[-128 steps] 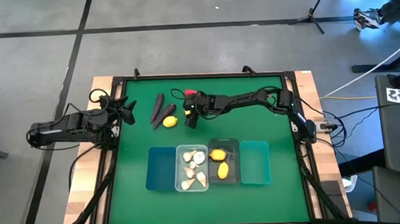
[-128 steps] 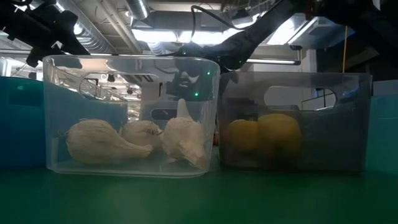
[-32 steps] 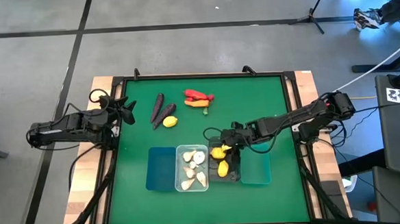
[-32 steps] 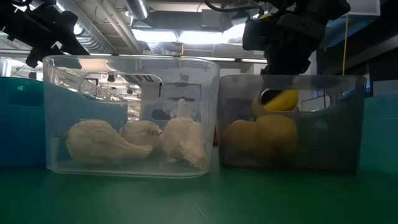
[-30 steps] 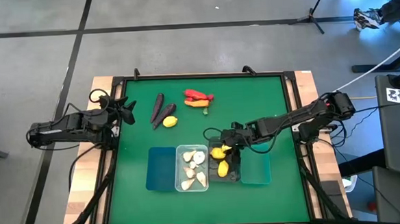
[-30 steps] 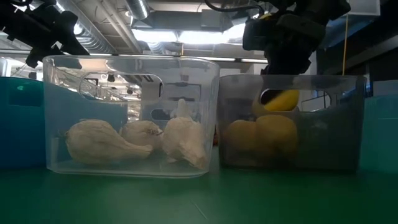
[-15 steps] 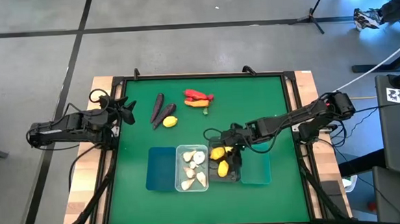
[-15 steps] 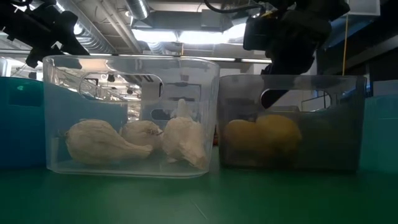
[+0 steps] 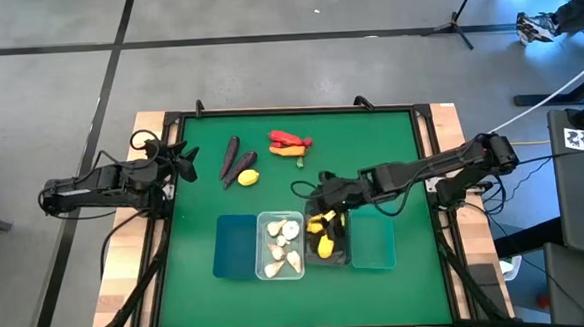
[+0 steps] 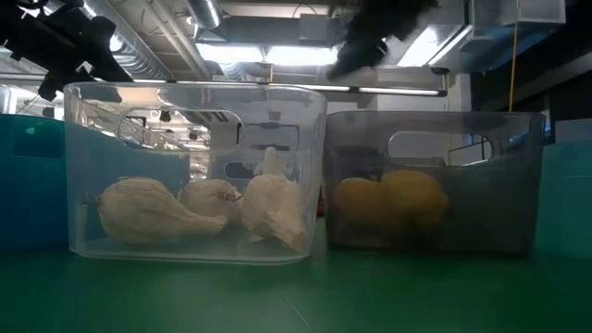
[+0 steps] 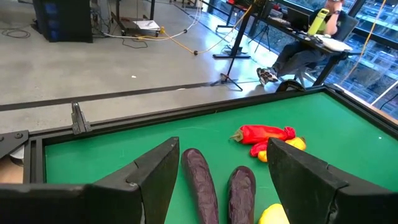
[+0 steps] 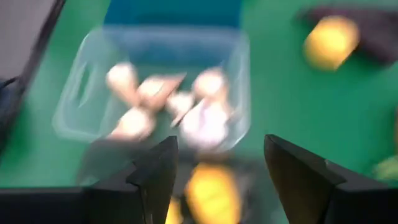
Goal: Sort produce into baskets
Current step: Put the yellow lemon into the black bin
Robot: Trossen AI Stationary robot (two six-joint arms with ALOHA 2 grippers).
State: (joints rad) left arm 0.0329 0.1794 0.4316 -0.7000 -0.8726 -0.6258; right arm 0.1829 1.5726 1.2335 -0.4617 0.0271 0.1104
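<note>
Four bins stand in a row near the table's front: blue (image 9: pixel 236 247), clear (image 9: pixel 259 247) with garlic bulbs (image 10: pixel 203 208), dark grey (image 9: pixel 342 231) with lemons (image 10: pixel 388 199), and teal (image 9: pixel 372 237). Two purple eggplants (image 9: pixel 237 160), a lemon (image 9: pixel 249 178), a red pepper (image 9: pixel 289 139) and an orange piece (image 9: pixel 289 151) lie on the green mat farther back. My right gripper (image 9: pixel 319 194) is open and empty, above the far end of the dark grey bin. My left gripper (image 9: pixel 182 161) is open and empty at the table's left edge, facing the eggplants (image 11: pixel 199 183).
The table has a raised dark frame (image 9: pixel 289 111) around the green mat. There is free mat between the loose produce and the bins, and to the right of the peppers. A person sits beyond the table in the left wrist view (image 11: pixel 311 37).
My right gripper has let go of a lemon, which has dropped into the dark grey bin among the others. The gripper has then risen and gone toward the table's far edge and a little left.
</note>
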